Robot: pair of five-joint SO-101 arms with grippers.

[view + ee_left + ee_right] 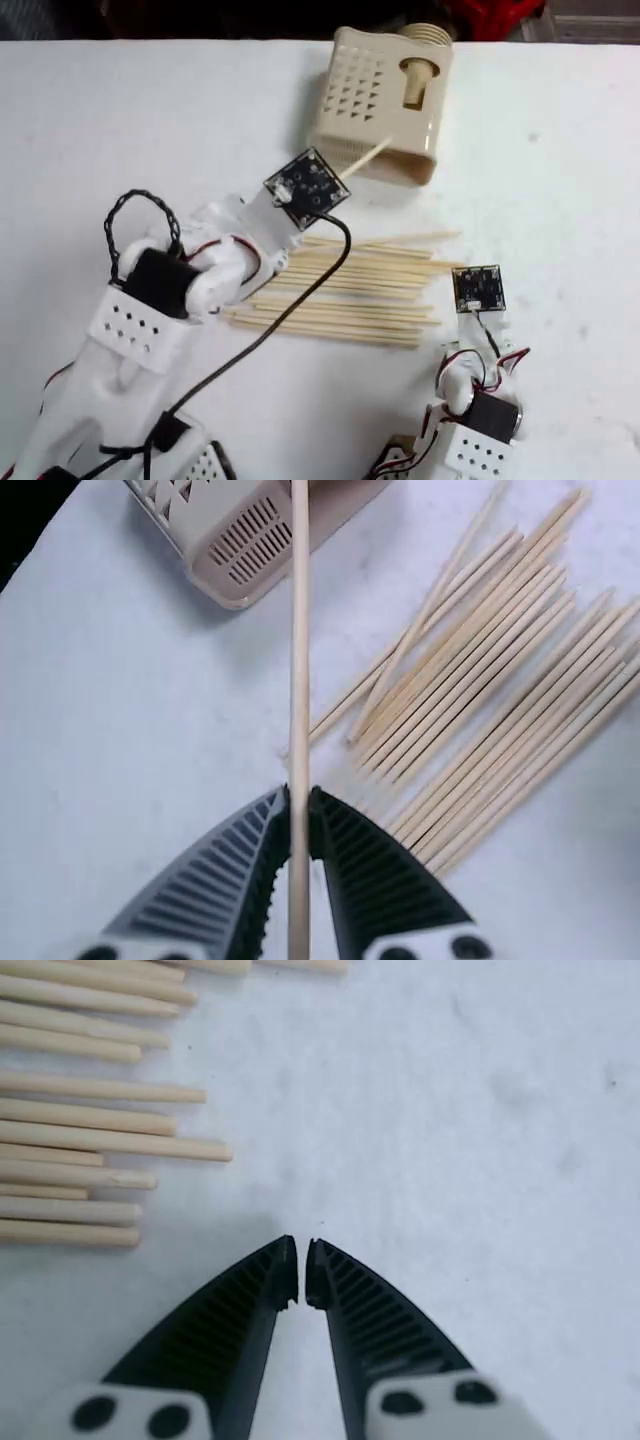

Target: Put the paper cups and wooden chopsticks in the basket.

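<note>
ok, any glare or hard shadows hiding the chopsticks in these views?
High view: table evenly bright, no glare spot; the pile stands out against it, with only thin soft shadows beneath. Left wrist view: no hard shadow from the chopstick in the left pincer. Right wrist view: faint shade on the table around the right pincer, nothing over the pile.

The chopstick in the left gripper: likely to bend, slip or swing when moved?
Probably stiff: the chopstick runs straight out of the left gripper toward the basket. Thin and smooth-looking, pinched at one narrow spot, it may pivot or slide if its tip bumps the basket.
</note>
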